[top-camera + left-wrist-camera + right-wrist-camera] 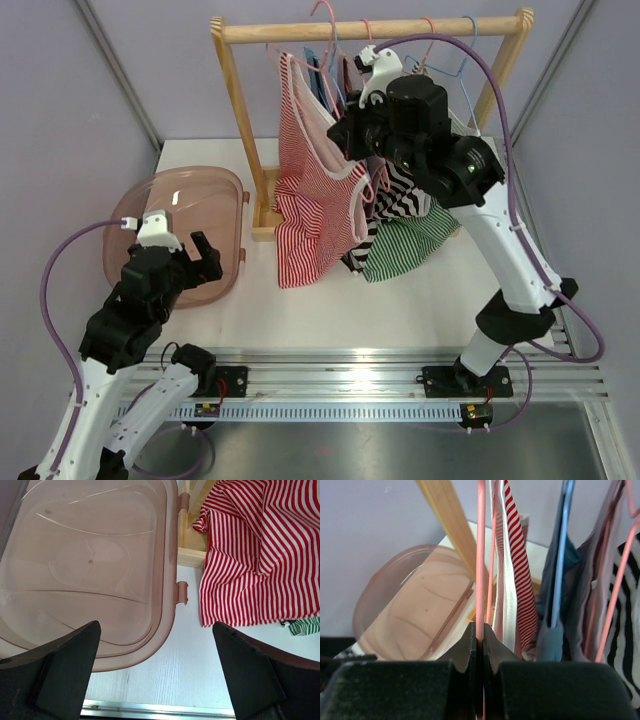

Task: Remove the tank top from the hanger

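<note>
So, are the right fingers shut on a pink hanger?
Yes, the right fingers pinch the pink hanger wire between them, beside the red striped top.

Overhead and wrist close-ups, bin (190, 200) shared

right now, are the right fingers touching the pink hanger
Touching. The right wrist view shows the right fingers clamped from both sides on the thin rod of the pink hanger, with no gap between them.
</note>
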Action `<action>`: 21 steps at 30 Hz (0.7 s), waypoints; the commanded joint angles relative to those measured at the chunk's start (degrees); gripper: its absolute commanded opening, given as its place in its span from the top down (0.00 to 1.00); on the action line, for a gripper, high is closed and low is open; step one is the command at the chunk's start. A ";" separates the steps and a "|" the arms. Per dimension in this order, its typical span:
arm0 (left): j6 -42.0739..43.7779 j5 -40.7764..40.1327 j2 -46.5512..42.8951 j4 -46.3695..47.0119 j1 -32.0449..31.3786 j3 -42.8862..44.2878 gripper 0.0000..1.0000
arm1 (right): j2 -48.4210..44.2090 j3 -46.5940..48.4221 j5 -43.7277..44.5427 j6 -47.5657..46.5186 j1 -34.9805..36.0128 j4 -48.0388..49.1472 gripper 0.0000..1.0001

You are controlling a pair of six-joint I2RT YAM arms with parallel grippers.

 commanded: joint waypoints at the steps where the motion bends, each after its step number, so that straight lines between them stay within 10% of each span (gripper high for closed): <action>1: 2.47 2.80 -0.18 3.70 -0.22 1.65 0.01 | -8.13 -8.33 -6.61 2.43 0.80 5.01 1.00; 21: 3.01 18.89 12.30 16.62 -3.99 12.64 0.01 | -49.36 -62.74 -17.79 9.46 0.80 7.57 1.00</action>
